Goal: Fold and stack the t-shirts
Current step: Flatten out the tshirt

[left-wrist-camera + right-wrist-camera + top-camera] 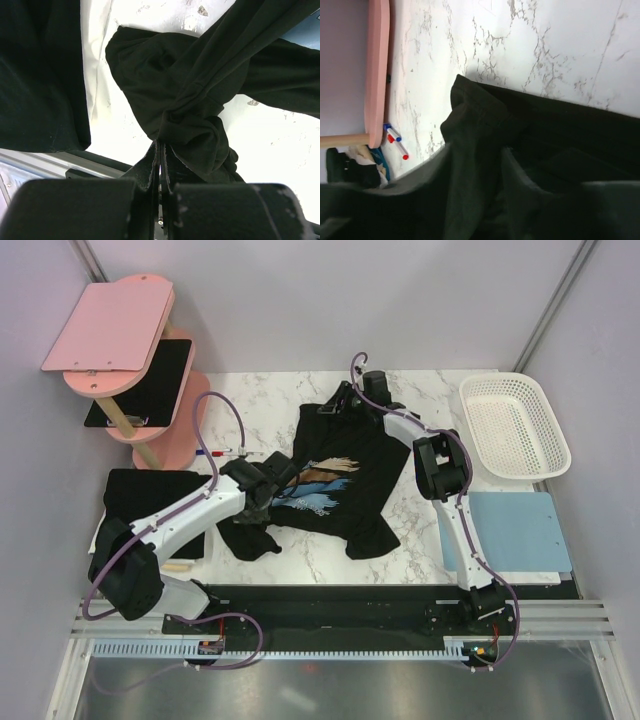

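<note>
Two black t-shirts lay on the marble table (pixel 425 540): a plain t-shirt (pixel 150 498) folded near the left edge, and a printed t-shirt (pixel 350 495) crumpled at the centre. The left gripper (pixel 160 146) was clamped tight on bunched fabric at the printed one's near left side. Farther off, the right gripper (pixel 477 155) stood half open, fingers astride a fold at that shirt's far edge.

**Matt cloth, glossy stone, plastic and wood**

The shirt (pixel 340 485) is soft, matt black cloth, creased and bunched, with a smoother printed patch on the chest. The table (pixel 270 400) looks like polished white marble with grey veins. The basket (pixel 515 425) is white latticed plastic. The mat (pixel 510 530) is smooth, matt pale blue. The shelf (pixel 105 325) is smooth pink board on a bare wooden post (pixel 125 422).
</note>
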Available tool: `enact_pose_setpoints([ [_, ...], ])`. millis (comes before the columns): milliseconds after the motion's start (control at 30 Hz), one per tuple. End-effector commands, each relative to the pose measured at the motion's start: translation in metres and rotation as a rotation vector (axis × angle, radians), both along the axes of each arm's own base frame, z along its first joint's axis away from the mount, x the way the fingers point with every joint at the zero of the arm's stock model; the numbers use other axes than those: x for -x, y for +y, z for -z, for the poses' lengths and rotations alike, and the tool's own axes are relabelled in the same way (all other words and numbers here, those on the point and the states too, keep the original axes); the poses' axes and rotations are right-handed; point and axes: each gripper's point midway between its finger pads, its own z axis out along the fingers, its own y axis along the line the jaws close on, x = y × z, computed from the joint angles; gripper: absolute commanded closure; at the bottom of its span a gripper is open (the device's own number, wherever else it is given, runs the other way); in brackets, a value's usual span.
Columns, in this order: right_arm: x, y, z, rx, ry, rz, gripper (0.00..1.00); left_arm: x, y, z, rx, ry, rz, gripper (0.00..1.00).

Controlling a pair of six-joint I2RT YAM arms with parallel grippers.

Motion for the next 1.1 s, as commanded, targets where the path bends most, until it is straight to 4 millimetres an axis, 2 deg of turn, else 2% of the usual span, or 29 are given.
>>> enact_pose_setpoints([
  [0, -0.007, 0.003, -0.007, 0.022, -0.050, 0.008, 0.70, -0.004, 0.005, -0.003, -0.017, -0.036, -0.018, 0.98],
  [33, -0.007, 0.004, -0.005, 0.021, -0.048, 0.007, 0.87, -0.005, 0.004, -0.002, -0.021, -0.031, -0.015, 0.98],
  [100, -0.008, 0.007, -0.010, 0.014, -0.058, 0.002, 0.96, -0.005, 0.005, -0.002, -0.024, -0.030, -0.014, 0.98],
  [200, -0.007, 0.011, -0.025, 0.018, -0.092, -0.003, 1.00, -0.005, 0.006, -0.004, -0.027, -0.039, -0.012, 0.98],
  [300, -0.004, 0.006, -0.059, 0.034, -0.160, 0.010, 1.00, -0.007, 0.009, -0.010, -0.032, -0.060, -0.007, 0.98],
  [333, 0.000, 0.003, -0.084, 0.034, -0.197, 0.015, 1.00, -0.007, 0.010, -0.014, -0.038, -0.070, -0.010, 0.98],
  [400, 0.002, -0.006, -0.113, 0.061, -0.261, 0.038, 1.00, -0.013, 0.015, -0.027, -0.054, -0.112, -0.011, 0.98],
  [433, 0.010, -0.013, -0.147, 0.059, -0.308, 0.048, 1.00, -0.013, 0.019, -0.033, -0.065, -0.123, -0.015, 0.98],
  [500, 0.017, -0.025, -0.179, 0.088, -0.370, 0.071, 1.00, -0.018, 0.028, -0.048, -0.085, -0.166, -0.024, 0.98],
  [533, 0.027, -0.036, -0.214, 0.093, -0.418, 0.107, 1.00, -0.023, 0.029, -0.058, -0.079, -0.192, -0.026, 0.98],
  [600, 0.037, -0.055, -0.244, 0.116, -0.464, 0.152, 1.00, -0.031, 0.037, -0.078, -0.075, -0.246, -0.035, 0.98],
  [633, 0.049, -0.071, -0.277, 0.121, -0.516, 0.194, 1.00, -0.034, 0.039, -0.084, -0.073, -0.258, -0.036, 0.98],
  [700, 0.061, -0.095, -0.301, 0.140, -0.534, 0.244, 1.00, -0.042, 0.047, -0.098, -0.076, -0.283, -0.033, 0.98],
  [733, 0.077, -0.108, -0.331, 0.143, -0.585, 0.268, 1.00, -0.047, 0.048, -0.107, -0.065, -0.304, -0.032, 0.98],
  [800, 0.090, -0.132, -0.347, 0.185, -0.593, 0.317, 1.00, -0.055, 0.053, -0.125, -0.062, -0.333, -0.023, 0.98],
  [833, 0.109, -0.142, -0.373, 0.186, -0.634, 0.338, 1.00, -0.058, 0.054, -0.131, -0.061, -0.344, -0.020, 0.98],
  [900, 0.128, -0.161, -0.387, 0.235, -0.657, 0.382, 1.00, -0.063, 0.057, -0.154, -0.045, -0.391, -0.015, 0.98],
  [933, 0.152, -0.173, -0.409, 0.232, -0.697, 0.407, 1.00, -0.062, 0.058, -0.165, -0.030, -0.420, -0.012, 0.98],
  [967, 0.163, -0.181, -0.414, 0.253, -0.706, 0.424, 1.00, -0.063, 0.059, -0.175, -0.016, -0.445, -0.009, 0.98],
  [1000, 0.174, -0.191, -0.423, 0.265, -0.722, 0.459, 1.00, -0.064, 0.062, -0.196, -0.006, -0.492, -0.003, 0.98],
  [1033, 0.199, -0.202, -0.443, 0.257, -0.767, 0.489, 1.00, -0.064, 0.063, -0.207, -0.001, -0.515, 0.003, 0.98],
  [1067, 0.212, -0.208, -0.448, 0.266, -0.772, 0.500, 1.00, -0.062, 0.067, -0.220, 0.000, -0.543, 0.006, 0.98],
])
